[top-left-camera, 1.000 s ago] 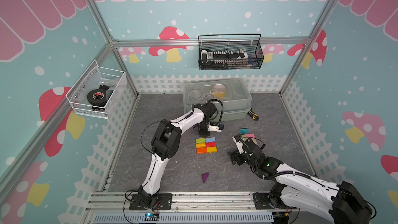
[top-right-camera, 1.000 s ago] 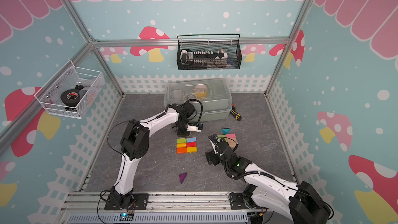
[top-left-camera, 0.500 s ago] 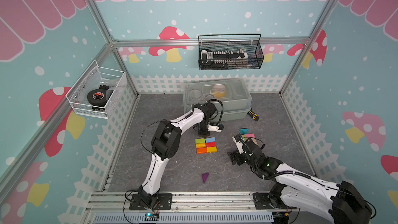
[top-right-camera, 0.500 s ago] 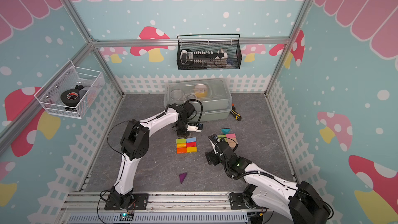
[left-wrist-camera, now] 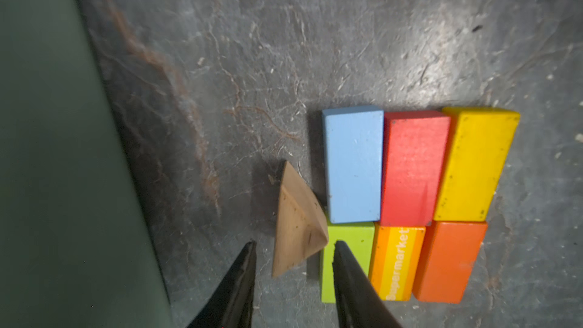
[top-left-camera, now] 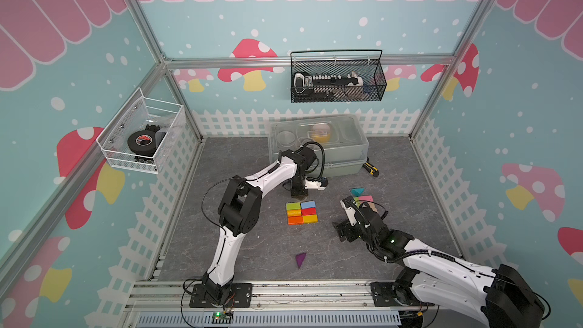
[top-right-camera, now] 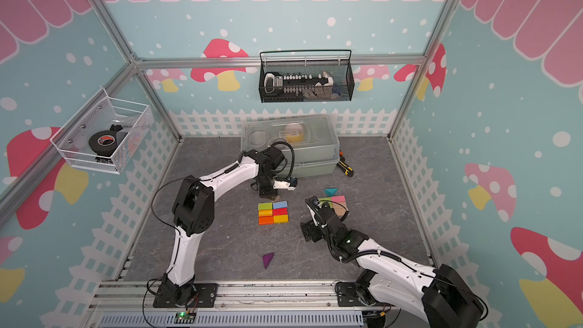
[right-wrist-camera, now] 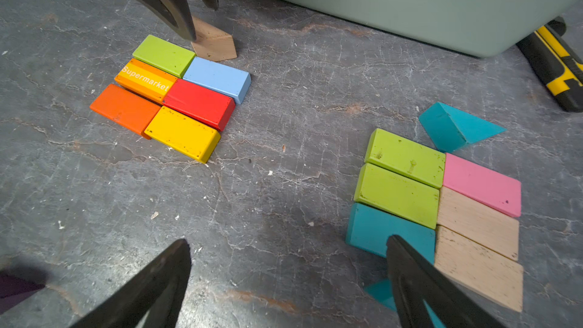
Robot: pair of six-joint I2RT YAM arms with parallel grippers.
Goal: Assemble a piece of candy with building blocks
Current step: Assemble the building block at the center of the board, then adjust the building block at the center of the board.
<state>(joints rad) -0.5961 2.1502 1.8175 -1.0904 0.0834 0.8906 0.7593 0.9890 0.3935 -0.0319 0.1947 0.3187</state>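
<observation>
Six building blocks form a flat rectangle [top-left-camera: 302, 212] [top-right-camera: 273, 212] [left-wrist-camera: 407, 190]: green, blue, striped orange, red, orange, yellow. A tan triangular prism [left-wrist-camera: 296, 225] [right-wrist-camera: 214, 44] lies on the floor against the green and blue blocks. My left gripper [left-wrist-camera: 294, 244] [top-left-camera: 298, 194] hangs just over it, open, its tips on either side of the prism's end without squeezing it. My right gripper [right-wrist-camera: 288, 241] [top-left-camera: 345, 216] stands wide open over bare floor. Beside it lies a second group [right-wrist-camera: 441, 203] of green, teal, pink and tan blocks. A teal prism [right-wrist-camera: 454, 126] and a purple prism [top-left-camera: 300, 259] lie apart.
A grey-green lidded box [top-left-camera: 318, 143] [right-wrist-camera: 410, 1] stands close behind the left gripper. A yellow and black utility knife [top-left-camera: 370, 168] [right-wrist-camera: 555, 64] lies by the box's right corner. White fence walls ring the grey floor [top-left-camera: 252, 247].
The left gripper's jaws have parted a little around the tan prism, which now rests on the floor. The left arm has risen slightly; the right arm has not shifted noticeably.
</observation>
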